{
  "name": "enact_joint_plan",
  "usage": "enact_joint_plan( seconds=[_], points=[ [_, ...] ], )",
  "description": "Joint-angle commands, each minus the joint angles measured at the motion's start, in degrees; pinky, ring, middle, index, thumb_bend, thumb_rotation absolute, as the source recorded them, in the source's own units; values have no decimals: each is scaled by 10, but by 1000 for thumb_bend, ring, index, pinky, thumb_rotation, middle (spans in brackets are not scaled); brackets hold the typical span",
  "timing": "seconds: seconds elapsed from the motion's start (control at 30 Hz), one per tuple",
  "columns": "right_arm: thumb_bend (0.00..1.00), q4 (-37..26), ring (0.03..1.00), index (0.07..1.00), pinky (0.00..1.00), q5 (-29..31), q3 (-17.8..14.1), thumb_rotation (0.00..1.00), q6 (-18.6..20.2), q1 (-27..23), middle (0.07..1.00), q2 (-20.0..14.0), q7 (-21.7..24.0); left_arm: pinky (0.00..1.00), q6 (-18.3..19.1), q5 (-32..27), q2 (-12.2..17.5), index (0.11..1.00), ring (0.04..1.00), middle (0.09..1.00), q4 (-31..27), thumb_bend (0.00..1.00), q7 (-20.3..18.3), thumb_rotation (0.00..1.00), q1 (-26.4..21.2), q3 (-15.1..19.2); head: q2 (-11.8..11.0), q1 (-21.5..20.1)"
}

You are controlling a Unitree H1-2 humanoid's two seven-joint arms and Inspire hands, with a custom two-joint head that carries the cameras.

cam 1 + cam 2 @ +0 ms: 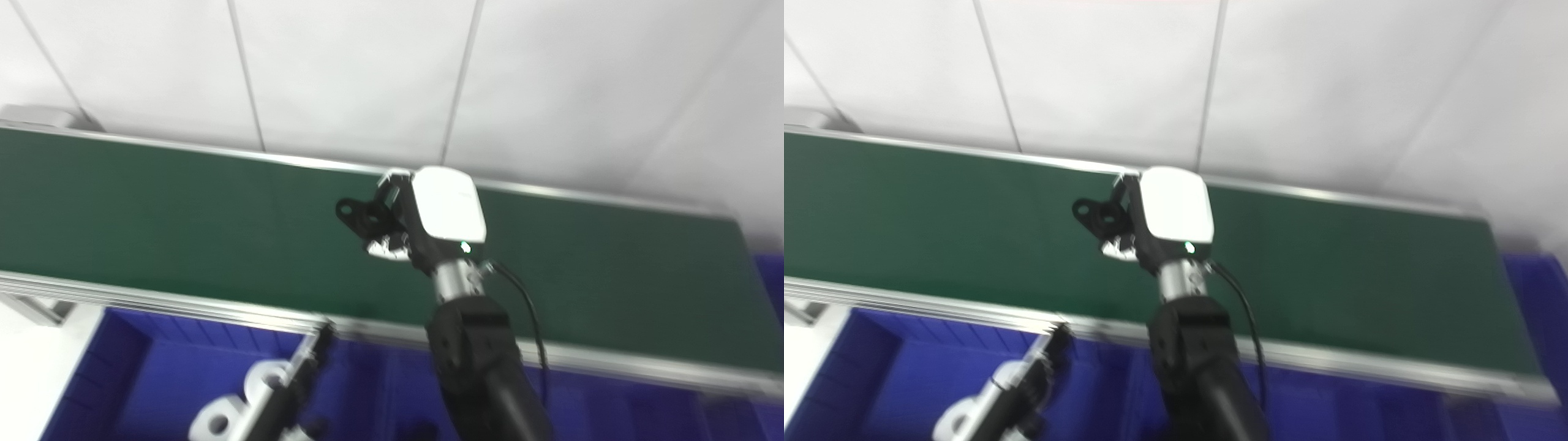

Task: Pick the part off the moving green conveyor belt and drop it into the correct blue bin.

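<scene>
Over the green conveyor belt [153,214] the right hand [429,211] is stretched out, its white back turned to the camera. At its fingertips sits a small black part [358,215] with round holes in it. The fingers look curled around the part, with the part sticking out to the left of the hand, so I think the hand is holding it. The pictures are a bit blurry, so I cannot be fully sure how tight the hold is, or whether the part is lifted off the belt or touching it.

So the first bit of the job looks just about done: the part is caught. The rest is left to do. The hand must lift the part away from the belt, carry it back toward the robot, and let it fall into the right blue bin [184,373]. The blue bins sit below the near edge of the belt, well apart from the part right now. Another blue bin [1537,294] shows at the far right end of the belt. I cannot tell from these pictures which bin is the right one.

The left hand [275,398] waits low down over the blue bins, near the bottom of the picture. It is too blurry to tell if it is open or closed
</scene>
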Motion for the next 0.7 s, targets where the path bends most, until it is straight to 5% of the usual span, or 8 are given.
enact_joint_plan(
  seconds=[0.0,0.17,0.27,0.67],
  points=[
    [521,-47,215,496,139,-27,-4,0,-1,26,406,18,2,1000,4,-25,4,1000,1000,1000,-27,822,-9,880,-2,8,15,-29],
    [528,-105,209,483,131,-82,-2,0,-12,120,465,19,34,1000,40,-81,21,1000,1000,1000,-52,804,-23,888,-14,40,42,-96],
    [522,-139,239,504,150,-121,-4,0,-19,179,410,21,49,1000,53,-94,27,1000,1000,1000,-57,800,-31,900,-22,57,53,-129],
    [530,-200,192,483,117,-142,-32,0,-42,366,470,26,21,1000,101,-131,39,1000,1000,1000,-63,841,-50,842,-43,102,72,-166]
  ],
)
